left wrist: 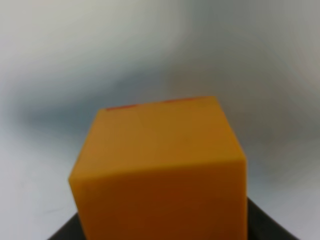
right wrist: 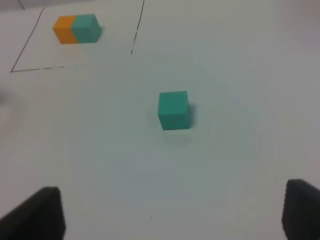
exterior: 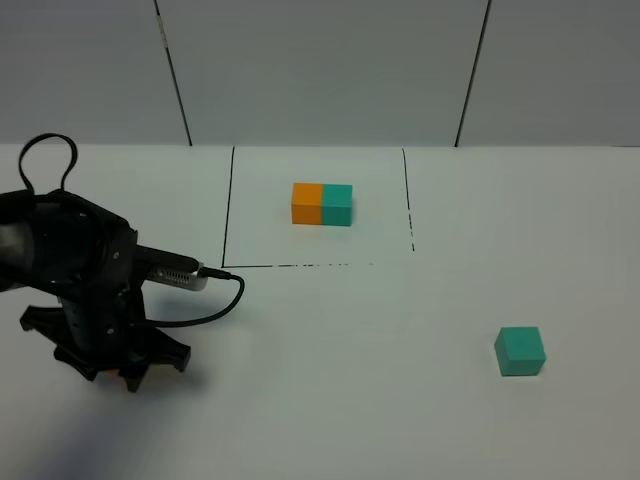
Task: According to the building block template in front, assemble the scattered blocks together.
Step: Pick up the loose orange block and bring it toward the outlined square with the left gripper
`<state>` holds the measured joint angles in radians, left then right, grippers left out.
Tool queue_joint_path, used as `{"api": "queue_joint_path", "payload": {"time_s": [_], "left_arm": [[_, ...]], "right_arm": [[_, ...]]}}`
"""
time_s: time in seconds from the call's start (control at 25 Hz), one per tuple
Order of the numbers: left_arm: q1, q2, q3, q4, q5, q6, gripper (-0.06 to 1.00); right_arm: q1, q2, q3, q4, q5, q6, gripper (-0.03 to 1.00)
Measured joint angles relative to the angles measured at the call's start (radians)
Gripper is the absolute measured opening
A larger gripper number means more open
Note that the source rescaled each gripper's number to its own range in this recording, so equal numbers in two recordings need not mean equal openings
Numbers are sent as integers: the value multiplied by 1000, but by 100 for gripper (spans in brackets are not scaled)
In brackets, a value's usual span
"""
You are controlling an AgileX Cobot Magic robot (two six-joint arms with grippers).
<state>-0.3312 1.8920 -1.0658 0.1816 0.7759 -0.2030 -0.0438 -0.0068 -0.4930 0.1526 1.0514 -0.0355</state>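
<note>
Two matte, equal-sized cubes lay well apart on the worktop (exterior: 350,400). The orange cube (left wrist: 160,170) sat at 8 o'clock inside the left claw (exterior: 118,370); whether the claw had closed on it could not be told. The teal cube (exterior: 520,351) sat at 4 o'clock, faced by the wide-open, empty right claw (right wrist: 175,215). The step was judged to be the orange pickup. The next move called for joining the cubes orange-left, as in the template (exterior: 322,204) at 12 o'clock.

- One building block template (exterior: 322,204) on the one table (exterior: 350,420): one orange cube and one teal cube joined, two in all
- One thin black drawn square (exterior: 229,210) framing that pair
- Two more lie loose: one orange block (left wrist: 160,170), one teal block (exterior: 520,351)
- Four cubes all told, two orange and two teal
- One robot arm (exterior: 70,270) in the high view, trailing one black cable (exterior: 241,288)
</note>
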Motion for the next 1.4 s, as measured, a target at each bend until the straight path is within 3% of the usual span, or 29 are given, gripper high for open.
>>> {"api": "queue_joint_path", "payload": {"time_s": [0.16, 0.32, 0.52, 0.68, 0.84, 1.16, 1.4], "left_arm": [[0, -89, 0, 22, 5, 190, 0], [0, -146, 0, 3, 4, 458, 0], [0, -153, 0, -122, -26, 864, 0], [0, -153, -31, -208, -80, 1093, 0], [0, -127, -129, -268, -61, 1193, 0], [-1, 98, -434, -335, 197, 1243, 0], [-66, 228, -552, -371, 242, 1336, 0]], "right_arm": [[0, 0, 0, 0, 0, 0, 74], [0, 0, 0, 0, 0, 0, 74], [0, 0, 0, 0, 0, 0, 74], [0, 0, 0, 0, 0, 0, 74], [0, 0, 0, 0, 0, 0, 74], [0, 0, 0, 0, 0, 0, 74], [0, 0, 0, 0, 0, 0, 74]]}}
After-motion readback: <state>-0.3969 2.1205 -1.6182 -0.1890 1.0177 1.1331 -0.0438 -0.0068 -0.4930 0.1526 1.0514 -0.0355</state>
